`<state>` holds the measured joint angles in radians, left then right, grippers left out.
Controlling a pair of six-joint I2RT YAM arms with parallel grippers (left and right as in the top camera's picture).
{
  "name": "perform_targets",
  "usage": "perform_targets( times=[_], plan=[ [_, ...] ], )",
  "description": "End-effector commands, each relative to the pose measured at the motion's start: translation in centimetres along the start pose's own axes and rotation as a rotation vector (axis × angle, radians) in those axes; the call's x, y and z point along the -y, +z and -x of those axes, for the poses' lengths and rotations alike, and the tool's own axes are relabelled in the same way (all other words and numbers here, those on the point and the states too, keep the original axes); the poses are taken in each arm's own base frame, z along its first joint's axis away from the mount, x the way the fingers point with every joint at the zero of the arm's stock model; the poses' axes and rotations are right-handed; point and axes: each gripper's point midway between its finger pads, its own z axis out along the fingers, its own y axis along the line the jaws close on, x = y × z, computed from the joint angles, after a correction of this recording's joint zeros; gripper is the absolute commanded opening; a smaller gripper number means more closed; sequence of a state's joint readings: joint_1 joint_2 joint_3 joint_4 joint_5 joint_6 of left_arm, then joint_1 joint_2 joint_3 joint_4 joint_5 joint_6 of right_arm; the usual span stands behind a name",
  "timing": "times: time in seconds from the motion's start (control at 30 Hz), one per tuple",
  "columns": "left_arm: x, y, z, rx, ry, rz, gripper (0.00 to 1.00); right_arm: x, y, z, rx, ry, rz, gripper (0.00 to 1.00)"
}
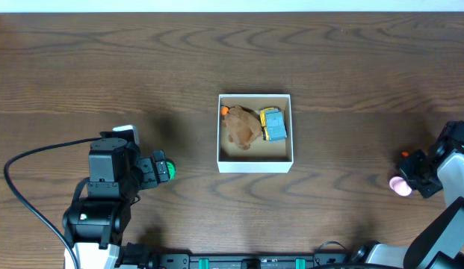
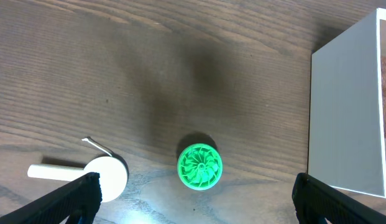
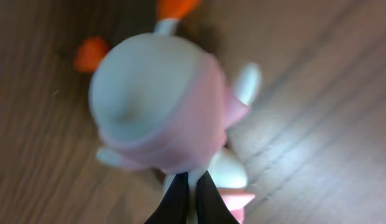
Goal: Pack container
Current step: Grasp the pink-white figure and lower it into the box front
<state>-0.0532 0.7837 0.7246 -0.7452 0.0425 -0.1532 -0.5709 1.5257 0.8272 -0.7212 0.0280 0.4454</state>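
Fingers (image 2: 68, 198) of the left gripper (image 1: 158, 169) are flung wide, gripping nothing, and the green ribbed disc (image 2: 199, 166) sits on the wood-grain table (image 1: 351, 60) squarely in the gap! Well off the container's (image 1: 254, 165) other side, the right gripper (image 3: 191, 186) looks pinched tight on a pink-and-white toy (image 3: 161, 106). It is blurred, but reads as glossy, rounded plastic with orange feet. The container stands between the two arms, with white card walls and a tan inside, holding a lumpy brown toy (image 1: 240, 127) and a boxy blue-and-yellow toy (image 1: 274, 125). Bare floor shows along its near wall, so my call is this: carry the pink toy high over the rim, centre it above that strip, and let go low. The disc, left of the container, is small and round, so straddle it evenly before closing.
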Motion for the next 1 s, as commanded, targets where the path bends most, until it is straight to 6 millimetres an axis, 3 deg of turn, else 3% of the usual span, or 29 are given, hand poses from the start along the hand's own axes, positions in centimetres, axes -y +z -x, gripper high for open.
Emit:
perform_targets(
  times=[0.0, 0.17, 0.23, 0.37, 0.47, 0.6, 0.77, 0.9, 0.97],
  plan=[
    [0.1, -0.5, 0.7, 0.02, 0.003, -0.001, 0.98, -4.4, -2.5, 0.1, 0.018, -0.121, 0.158, 0.01],
    [0.1, -0.5, 0.7, 0.02, 0.003, -0.001, 0.98, -10.9, -8.7, -0.6, 0.116, -0.339, 0.285, 0.01],
    [0.1, -0.5, 0.7, 0.02, 0.002, -0.001, 0.98, -14.4, -12.1, -2.0, 0.173, -0.463, 0.357, 0.01],
    [0.1, -0.5, 0.7, 0.019, 0.003, -0.001, 0.98, -21.1, -17.6, -7.5, 0.264, -0.743, 0.509, 0.01],
    [0.1, -0.5, 0.7, 0.019, 0.003, -0.001, 0.98, -24.4, -19.4, -11.9, 0.318, -0.897, 0.569, 0.01],
    [0.1, -0.5, 0.7, 0.019, 0.002, -0.001, 0.98, -26.8, -19.6, -17.2, 0.358, -1.041, 0.585, 0.01],
    [0.1, -0.5, 0.7, 0.019, 0.002, -0.001, 0.98, -27.8, -16.9, -22.1, 0.316, -1.171, 0.524, 0.01],
    [0.1, -0.5, 0.7, 0.019, 0.003, -0.002, 0.98, -27.7, -14.3, -24.0, 0.259, -1.229, 0.463, 0.03],
    [0.1, -0.5, 0.7, 0.019, 0.003, -0.001, 0.98, -27.6, -13.6, -24.3, 0.245, -1.24, 0.443, 0.12]
  ],
)
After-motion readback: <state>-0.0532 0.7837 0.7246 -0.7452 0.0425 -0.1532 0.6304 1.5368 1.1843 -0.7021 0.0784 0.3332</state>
